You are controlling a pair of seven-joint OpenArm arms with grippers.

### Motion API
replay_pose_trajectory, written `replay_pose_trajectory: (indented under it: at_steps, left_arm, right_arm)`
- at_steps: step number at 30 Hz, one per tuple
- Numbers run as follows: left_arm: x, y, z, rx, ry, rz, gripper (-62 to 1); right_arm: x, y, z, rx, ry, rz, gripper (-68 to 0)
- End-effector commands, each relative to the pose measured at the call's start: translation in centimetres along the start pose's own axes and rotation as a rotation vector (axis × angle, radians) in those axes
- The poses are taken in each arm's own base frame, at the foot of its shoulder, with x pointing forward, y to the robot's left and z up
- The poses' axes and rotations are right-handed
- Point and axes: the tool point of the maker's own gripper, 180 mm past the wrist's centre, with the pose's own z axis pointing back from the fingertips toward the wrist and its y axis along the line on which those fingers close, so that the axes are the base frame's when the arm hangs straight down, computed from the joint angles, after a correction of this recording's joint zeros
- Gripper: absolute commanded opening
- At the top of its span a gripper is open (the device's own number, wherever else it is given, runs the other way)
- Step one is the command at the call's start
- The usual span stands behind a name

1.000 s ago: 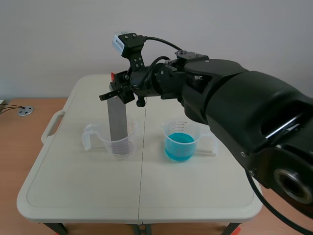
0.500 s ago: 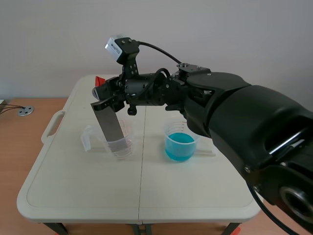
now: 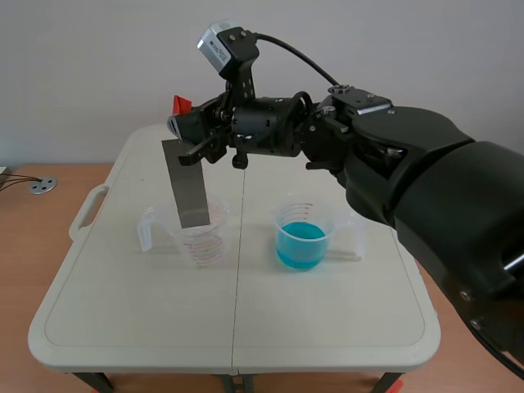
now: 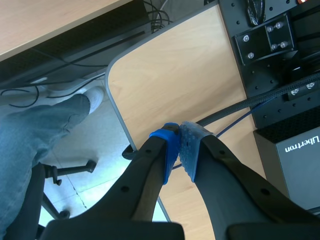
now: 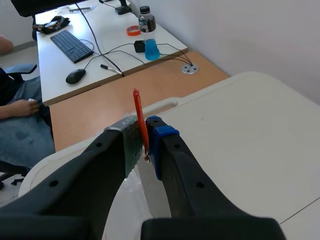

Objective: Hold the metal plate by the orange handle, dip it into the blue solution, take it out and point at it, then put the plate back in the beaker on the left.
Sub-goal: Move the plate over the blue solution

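right gripper: clamped on the orange handle; black arm comes in over the table's right edge and reaches past the centre seam
metal plate: flat grey rectangular strip, dull sheen; hangs slightly tilted from the handle; lower end at the mouth of the left beaker; inside or just above, can't tell
left beaker: clear plastic, printed scale lines, side handle; left half of table, just beside the seam
blue beaker: same clear type, blue solution in its lower part; right of seam, apart from plate
table: cream plastic, rounded corners, moulded grip on left edge
left gripper: fingers together, dotted blue pads touching, nothing between; over a pale wood desk
room: white wall; keyboard, mouse; seated person's jeans
writing: white lettering on black box; can't read it for sure
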Motion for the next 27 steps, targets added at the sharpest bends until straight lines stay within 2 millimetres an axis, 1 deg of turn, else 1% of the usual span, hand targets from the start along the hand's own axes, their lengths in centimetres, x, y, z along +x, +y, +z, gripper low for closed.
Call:
replay_pose_trajectory:
  at_steps: [1, 9, 21, 27]
  left_arm:
    - [0.2, -0.5, 0.2, -0.012, -0.012, 0.008, -59.1]
    - [0.2, -0.5, 0.2, -0.012, -0.013, 0.008, -59.1]
    - [0.2, -0.5, 0.2, -0.012, -0.010, 0.008, -59.1]
    - [0.3, -0.4, 0.1, -0.011, -0.014, 0.007, -59.1]
  right_arm:
    - [1.7, 0.0, -0.1, 0.007, -0.049, 0.014, -66.2]
    - [2.5, -0.1, 0.3, -0.012, -0.068, 0.037, -66.2]
    - [3.6, 1.2, 0.9, -0.002, -0.091, 0.070, -66.2]
    - [4.7, 1.7, 1.4, -0.026, -0.101, 0.111, -66.2]
